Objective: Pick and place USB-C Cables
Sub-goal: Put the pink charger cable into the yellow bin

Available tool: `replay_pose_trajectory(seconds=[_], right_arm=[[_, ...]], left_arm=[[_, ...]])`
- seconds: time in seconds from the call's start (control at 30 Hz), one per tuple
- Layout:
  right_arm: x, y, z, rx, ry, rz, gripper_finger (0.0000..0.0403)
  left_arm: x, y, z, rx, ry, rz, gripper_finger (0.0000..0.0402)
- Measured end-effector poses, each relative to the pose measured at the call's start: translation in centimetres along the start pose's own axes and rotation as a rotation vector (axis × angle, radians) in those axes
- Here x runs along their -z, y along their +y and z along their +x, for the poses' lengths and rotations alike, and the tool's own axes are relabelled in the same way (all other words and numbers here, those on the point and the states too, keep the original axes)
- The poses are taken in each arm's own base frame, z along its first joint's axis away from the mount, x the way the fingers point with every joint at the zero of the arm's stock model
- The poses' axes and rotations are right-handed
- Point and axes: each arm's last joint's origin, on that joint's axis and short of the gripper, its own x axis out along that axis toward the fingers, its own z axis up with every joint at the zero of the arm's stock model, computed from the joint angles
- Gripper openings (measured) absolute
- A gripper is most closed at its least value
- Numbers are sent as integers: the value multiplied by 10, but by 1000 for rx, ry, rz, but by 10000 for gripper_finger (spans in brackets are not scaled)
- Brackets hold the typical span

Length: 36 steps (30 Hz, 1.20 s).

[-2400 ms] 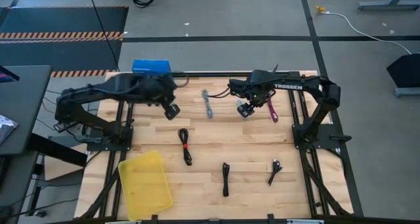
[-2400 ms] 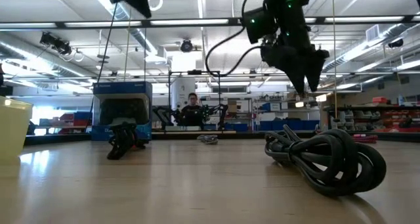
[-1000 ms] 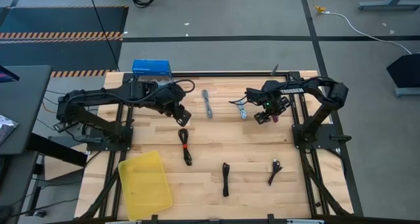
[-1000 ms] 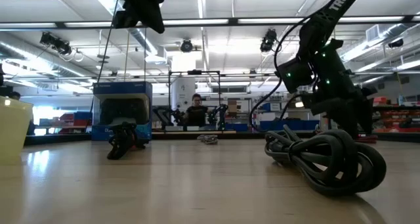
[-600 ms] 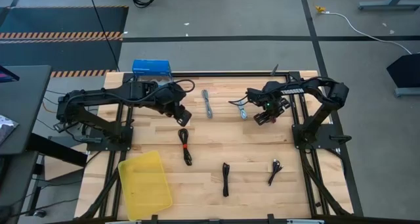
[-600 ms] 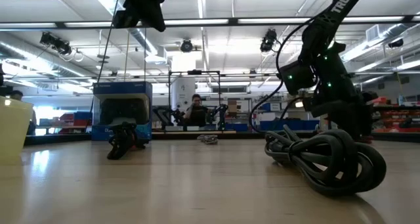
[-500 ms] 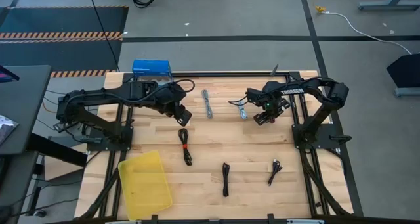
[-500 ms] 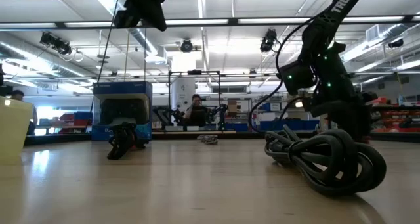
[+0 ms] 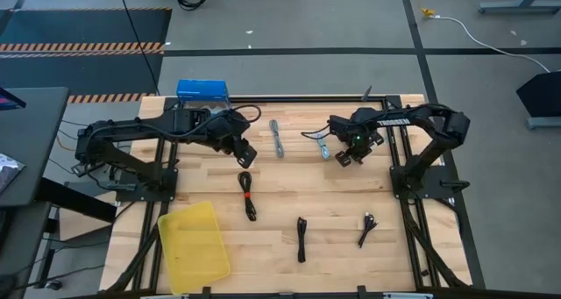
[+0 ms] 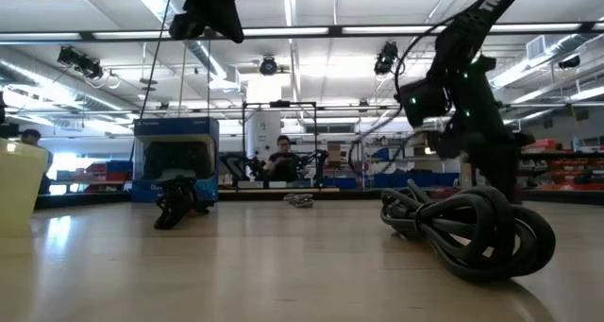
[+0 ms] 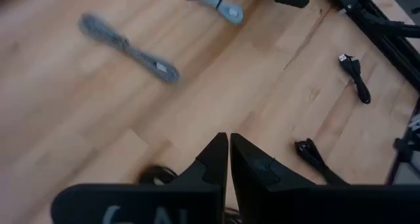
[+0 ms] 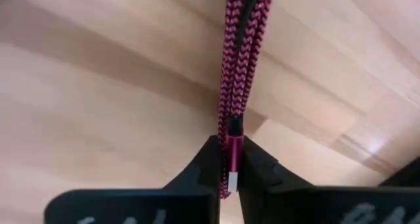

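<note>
Right pincer (image 12: 229,163) is clamped tight on the magenta cable (image 12: 237,73). The braided bundle runs straight out from between the two dark fingers (image 12: 203,159), one plug end sitting right in the grip. In the high view that pincer (image 9: 348,156) sits low over the far right part of the surface (image 9: 289,189), and the cable itself is hidden under the arm there.

Left pincer (image 11: 228,159) has its fingers pressed together with nothing between them. It hangs over the far left part of the surface (image 11: 79,112), seen from above at (image 9: 246,155).

Just beside the right pincer, toward the middle, lies a grey cable (image 9: 323,147). Another grey cable (image 9: 277,138) rests between the two pincers. Right under the left pincer and trailing toward the near edge is the black cable with a red tie (image 9: 248,195). Well clear of both pincers, near the front, lie two more black cables, one in the middle (image 9: 301,238) and one off to the right (image 9: 365,229).

A yellow tray (image 9: 193,245) sits at the near left corner, and a blue box (image 9: 202,90) at the far left edge.

From the low view, a thick black coil (image 10: 472,230) fills the foreground. A person (image 10: 279,158) sits far back in the room.
</note>
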Motion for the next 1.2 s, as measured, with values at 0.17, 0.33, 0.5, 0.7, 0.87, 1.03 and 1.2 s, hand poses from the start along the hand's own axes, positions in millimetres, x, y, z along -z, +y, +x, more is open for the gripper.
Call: replay_pose_trajectory(seconds=[0.17,0.33,0.5,0.7,0.87,1.03,1.2], right_arm=[[6,3,-41,-88,-129,-4,27],[20,3,-98,-248,-324,-40,27],[42,16,-162,-509,-659,-282,27],[69,31,-226,-751,-1034,-485,27],[79,50,-258,-905,-1143,-530,27],[75,83,-267,-979,-1169,-591,27],[63,114,-268,-1019,-1163,-625,27]], left_arm=[[-5,1,-12,20,-79,66,25],[-11,7,-27,36,-163,62,25],[-31,4,-41,135,-371,24,25],[-54,-3,-58,292,-623,-49,27],[-64,-3,-65,427,-673,-72,66],[-69,-7,-65,531,-682,-95,159],[-70,-10,-66,583,-691,-87,241]])
